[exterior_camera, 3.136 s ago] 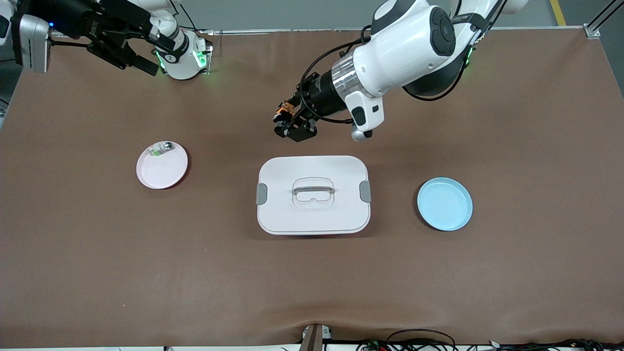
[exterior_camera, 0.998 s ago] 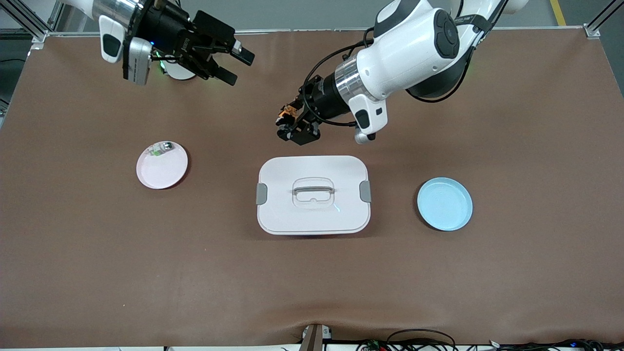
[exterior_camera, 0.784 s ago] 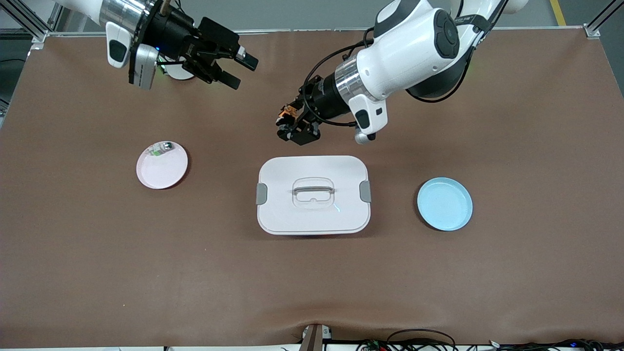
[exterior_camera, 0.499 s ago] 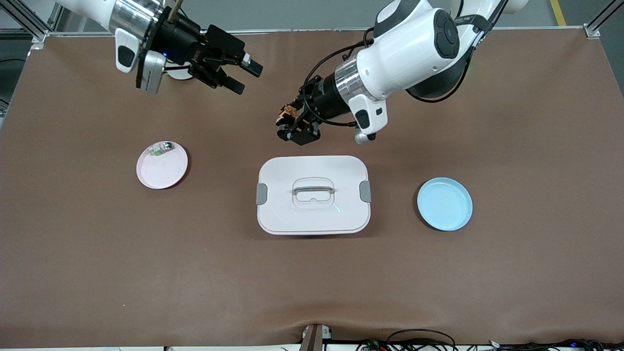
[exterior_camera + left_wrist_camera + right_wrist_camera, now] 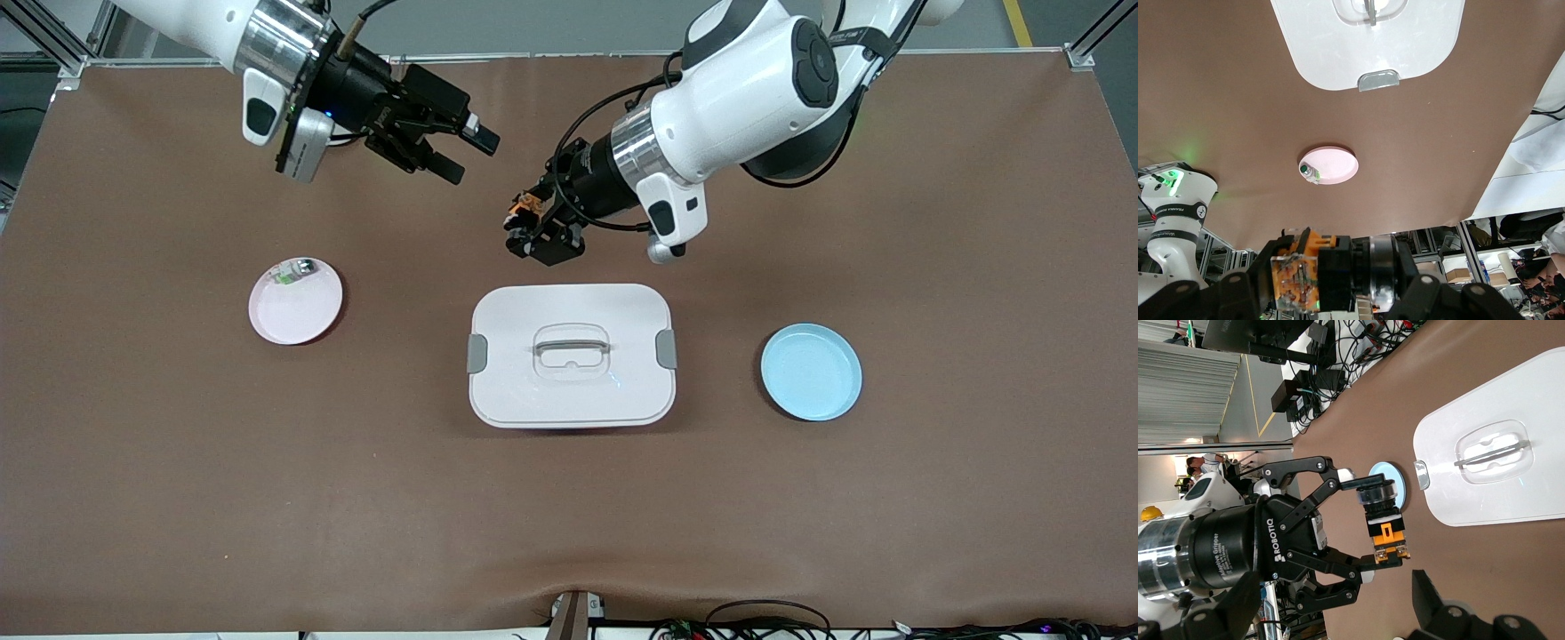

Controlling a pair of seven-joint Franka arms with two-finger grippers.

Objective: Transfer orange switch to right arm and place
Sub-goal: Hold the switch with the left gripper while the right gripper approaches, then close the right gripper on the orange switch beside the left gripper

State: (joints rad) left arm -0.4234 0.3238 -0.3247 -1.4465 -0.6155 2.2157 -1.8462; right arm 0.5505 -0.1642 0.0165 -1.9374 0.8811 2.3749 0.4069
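Note:
My left gripper (image 5: 532, 233) is shut on the orange switch (image 5: 521, 206), a small black block with orange markings, and holds it in the air over the table just past the white box. In the left wrist view the switch (image 5: 1298, 275) sits between my left gripper (image 5: 1331, 283) fingers. My right gripper (image 5: 464, 151) is open and empty, up in the air toward the right arm's end, a short gap from the switch. In the right wrist view the switch (image 5: 1383, 527) shows ahead of my open right gripper (image 5: 1338, 613).
A white lidded box (image 5: 533, 400) with a clear handle sits mid-table. A pink plate (image 5: 298, 316) holding a small white, green and silver part (image 5: 293, 269) lies toward the right arm's end. A blue plate (image 5: 811, 372) lies toward the left arm's end.
My right gripper has swung from its base area across the table toward the switch, staying open. My left gripper has held the switch nearly still.

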